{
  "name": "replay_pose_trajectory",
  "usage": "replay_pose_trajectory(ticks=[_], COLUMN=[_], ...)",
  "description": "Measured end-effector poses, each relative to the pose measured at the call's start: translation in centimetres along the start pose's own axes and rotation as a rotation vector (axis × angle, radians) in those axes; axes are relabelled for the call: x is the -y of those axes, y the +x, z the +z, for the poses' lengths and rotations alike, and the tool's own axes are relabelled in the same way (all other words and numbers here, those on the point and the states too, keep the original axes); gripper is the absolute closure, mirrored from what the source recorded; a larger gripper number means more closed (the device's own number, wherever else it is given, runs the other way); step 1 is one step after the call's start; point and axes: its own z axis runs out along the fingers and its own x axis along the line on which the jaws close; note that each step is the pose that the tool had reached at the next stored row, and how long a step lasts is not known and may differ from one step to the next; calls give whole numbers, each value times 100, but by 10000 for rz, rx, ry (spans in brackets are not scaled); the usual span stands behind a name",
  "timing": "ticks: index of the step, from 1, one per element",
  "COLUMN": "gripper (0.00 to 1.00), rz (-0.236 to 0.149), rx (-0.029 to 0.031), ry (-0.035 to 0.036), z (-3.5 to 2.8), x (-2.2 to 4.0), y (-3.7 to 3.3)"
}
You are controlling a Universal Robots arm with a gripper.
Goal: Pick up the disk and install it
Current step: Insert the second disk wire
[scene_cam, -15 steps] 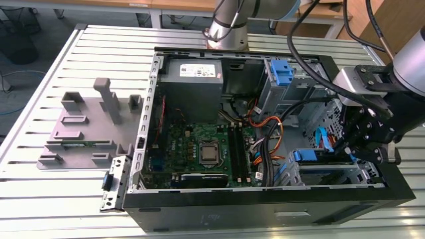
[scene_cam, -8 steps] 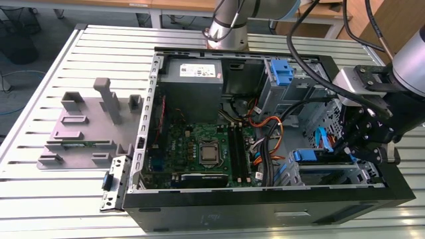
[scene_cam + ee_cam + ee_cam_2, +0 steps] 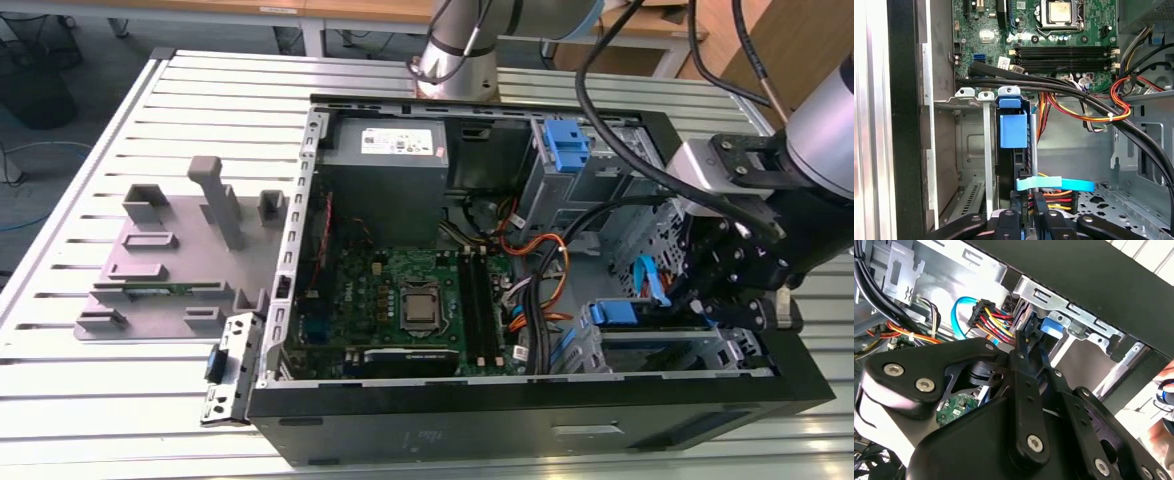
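Disk: the flat drive with blue plastic rails (image 3: pixel 1013 131) is sitting on edge in the silver metal drive cage (image 3: pixel 966 150), its blue tab pointing out toward the motherboard; in the exterior view the blue tab (image 3: pixel 614 313) is showing at the cage in the case's lower corner on the exterior view's right.
Claw: the black gripper (image 3: pixel 1027 204) is hanging right at the outer end of the drive, its two slim fingers (image 3: pixel 1021 347) lying close together around the drive's edge; I cannot tell from here whether they are actually clamping it.
Cables: a light blue flat data cable (image 3: pixel 1054 184) is crossing just above the fingertips, and a bundle of red, yellow and orange power wires (image 3: pixel 991 320) is plugging in beside it.
Case: the open black computer tower (image 3: pixel 534 420) is lying on its side on the ribbed white table (image 3: pixel 134 400), with the green motherboard (image 3: pixel 400 300) and the grey power-supply box (image 3: pixel 387 150) exposed.
Nearby: a grey plastic fixture tray (image 3: pixel 174 260) is standing on the table to the exterior view's left of the case.
Arm: the silver robot arm base (image 3: pixel 461 50) is rising behind the case.
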Motion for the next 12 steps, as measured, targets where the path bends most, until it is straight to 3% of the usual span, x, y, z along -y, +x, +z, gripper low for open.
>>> replay_pose_trajectory(ticks=[5, 12], gripper=[76, 76], rz=[1, 0], rx=[-1, -1], ry=[0, 1], z=[-23, -156], x=[0, 2], y=[-1, -6])
